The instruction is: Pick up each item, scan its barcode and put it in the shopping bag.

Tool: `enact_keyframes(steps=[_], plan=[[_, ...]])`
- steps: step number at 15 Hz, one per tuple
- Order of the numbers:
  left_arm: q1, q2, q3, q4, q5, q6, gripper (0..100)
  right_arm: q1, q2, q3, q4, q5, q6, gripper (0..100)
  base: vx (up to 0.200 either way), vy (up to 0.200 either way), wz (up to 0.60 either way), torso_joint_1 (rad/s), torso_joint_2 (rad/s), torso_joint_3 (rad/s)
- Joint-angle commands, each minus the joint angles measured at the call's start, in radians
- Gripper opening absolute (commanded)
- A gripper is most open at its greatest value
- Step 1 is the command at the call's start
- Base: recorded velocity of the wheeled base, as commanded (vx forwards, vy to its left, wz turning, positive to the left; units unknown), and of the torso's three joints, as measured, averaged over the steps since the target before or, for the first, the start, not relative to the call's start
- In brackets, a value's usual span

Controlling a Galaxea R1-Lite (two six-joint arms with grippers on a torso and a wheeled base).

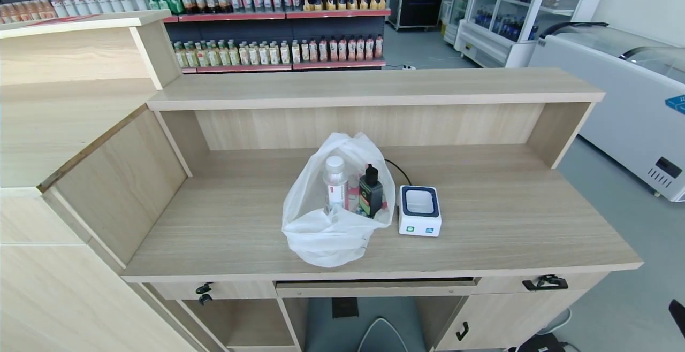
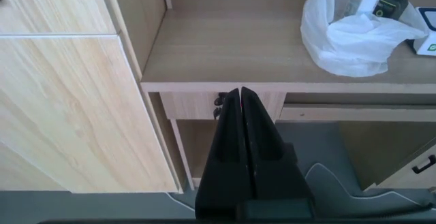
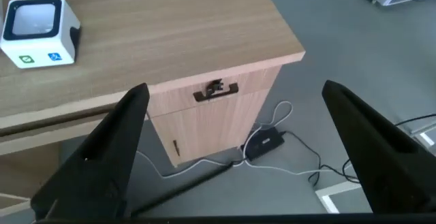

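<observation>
White plastic shopping bag at centre of head view on pale wood counter, mouth open upward, body slumped toward the lower edge. Inside: clear bottle with white cap, upright; dark bottle with black cap just right of it. Something pinkish between them, too hidden to name. White cube scanner just right of the bag, window up; touching the plastic or not, cannot tell.

Every item seen sits in the bag, so judged done or close to it. Step in hand likely a last check for leftovers.

Left gripper: fingers pressed flat together, nothing between, high in front of the counter. Right gripper: spread wide, nothing held, high off the counter's front right corner, facing the right drawer lock.

To do it well: keep both arms clear of the bag. Thin plastic, top-heavy with bottles, probably quick to tip or slide. If another item turns up, barcode toward the scanner window, short pause, then lower upright into the open mouth beside the caps, not onto them.

Around: black cable behind the scanner. Raised ledge across upper centre, with boxed side walls, limiting reach at the back. Drawer locks proud of the front, a snag risk if a hand goes low. Floor cables under the right gripper. Drink shelves upper left, glass-door fridge upper right, chest freezer at right.
</observation>
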Motion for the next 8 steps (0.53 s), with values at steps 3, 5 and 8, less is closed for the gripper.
enact_keyframes(steps=[3, 5, 8], plan=[[0.000, 0.000, 0.000, 0.000, 0.001, 0.000, 0, 0.042, -0.380, 0.015, 0.288, 0.031, 0.044, 100, 0.000, 0.000, 0.00, 0.000, 0.00, 0.000], [0.000, 0.000, 0.000, 0.000, 0.001, 0.000, 0, 0.052, -0.467, 0.015, 0.340, 0.083, 0.050, 100, 0.000, 0.000, 0.00, 0.000, 0.00, 0.000], [0.000, 0.000, 0.000, 0.000, 0.001, 0.000, 0, 0.085, -0.533, 0.015, 0.340, 0.101, 0.050, 100, 0.000, 0.000, 0.00, 0.000, 0.00, 0.000]])
